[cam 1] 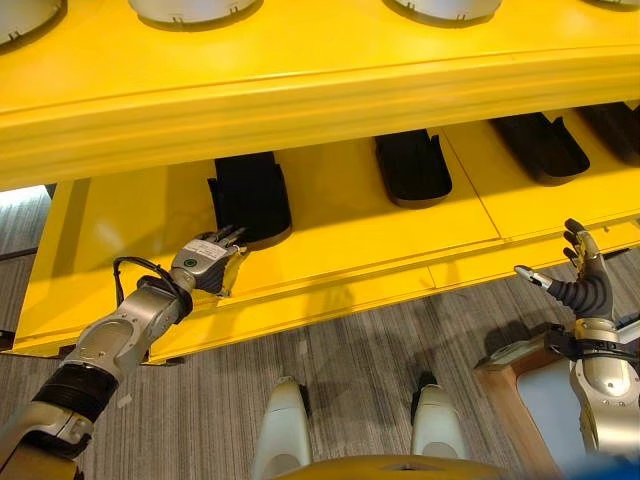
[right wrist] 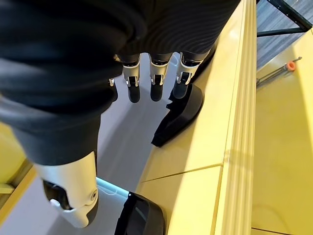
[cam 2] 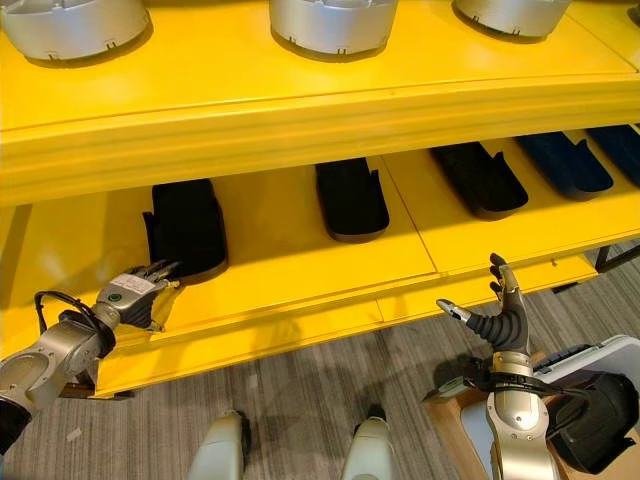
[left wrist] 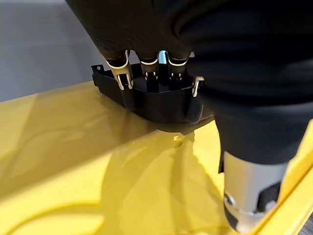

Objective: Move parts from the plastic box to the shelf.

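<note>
Placement step, near its end. Left hand [cam 1: 208,262] reaches onto the yellow metal shelf [cam 1: 380,235], fingers straight and relaxed against the near edge of the leftmost black moulded plastic part [cam 1: 250,195], which lies flat on the shelf, not gripped. Right hand [cam 1: 585,280] hangs open and empty, near right. Next move, by judgement: withdraw left hand without dragging the part, then fetch another.
</note>
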Tool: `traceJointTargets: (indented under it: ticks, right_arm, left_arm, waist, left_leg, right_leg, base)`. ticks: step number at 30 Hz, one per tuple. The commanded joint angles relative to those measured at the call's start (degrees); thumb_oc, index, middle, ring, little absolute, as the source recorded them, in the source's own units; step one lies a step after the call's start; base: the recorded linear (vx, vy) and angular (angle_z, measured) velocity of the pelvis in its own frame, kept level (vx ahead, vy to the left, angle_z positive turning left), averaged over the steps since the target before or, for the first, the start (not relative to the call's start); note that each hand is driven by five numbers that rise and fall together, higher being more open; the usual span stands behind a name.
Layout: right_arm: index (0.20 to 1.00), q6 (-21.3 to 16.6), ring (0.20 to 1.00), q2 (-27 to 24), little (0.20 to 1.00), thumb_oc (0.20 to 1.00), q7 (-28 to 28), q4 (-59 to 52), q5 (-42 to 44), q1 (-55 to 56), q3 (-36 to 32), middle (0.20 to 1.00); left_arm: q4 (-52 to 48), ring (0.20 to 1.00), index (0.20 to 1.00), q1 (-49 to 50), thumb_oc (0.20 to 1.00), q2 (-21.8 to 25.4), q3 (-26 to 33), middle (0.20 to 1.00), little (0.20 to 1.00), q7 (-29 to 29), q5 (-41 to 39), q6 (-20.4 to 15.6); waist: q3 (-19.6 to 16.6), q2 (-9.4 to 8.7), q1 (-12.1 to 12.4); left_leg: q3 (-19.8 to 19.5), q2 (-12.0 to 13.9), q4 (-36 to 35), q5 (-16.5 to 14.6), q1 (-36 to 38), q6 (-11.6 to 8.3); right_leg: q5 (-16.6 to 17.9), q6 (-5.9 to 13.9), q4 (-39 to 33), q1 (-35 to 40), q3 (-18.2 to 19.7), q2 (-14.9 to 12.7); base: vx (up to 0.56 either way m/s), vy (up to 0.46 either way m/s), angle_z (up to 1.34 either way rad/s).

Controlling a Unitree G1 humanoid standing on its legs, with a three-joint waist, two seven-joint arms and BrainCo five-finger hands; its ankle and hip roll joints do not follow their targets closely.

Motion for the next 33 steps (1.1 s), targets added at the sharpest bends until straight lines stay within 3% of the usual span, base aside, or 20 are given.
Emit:
traceJointTargets:
  ticks: [1,33]
  right_arm:
    - [1.000,-1.8,1.000,-2.4,1.000,1.000,-0.5,-4.5,1.1,0.6,-2.3,1.000]
    - [1.000,-1.1,1.000,-2.4,1.000,1.000,0.5,-4.3,1.3,1.4,-3.0,1.000]
  left_arm:
    - [1.2,1.000,1.000,-4.2,1.000,0.8,0.2,1.000,1.000,1.4,-0.6,1.1]
    - [-1.9,1.000,1.000,-1.3,1.000,6.8,5.7,1.000,1.000,1.2,-0.3,1.1]
  waist:
    - [-2.5,0.38,0.1]
    - [-2.4,0.83,0.6]
  left_leg:
    - [-2.5,-0.2,-2.2,8.0,-0.9,0.87]
    - [-2.3,-0.2,-2.0,8.2,-1.4,0.85]
  right_leg:
    - [0.9,-3.69,9.6,-2.3,0.4,3.0]
    - [1.3,-3.63,9.4,-2.4,0.3,3.1]
  base:
    - [0.00,0.000,0.00]
    - [0.00,0.000,-0.01]
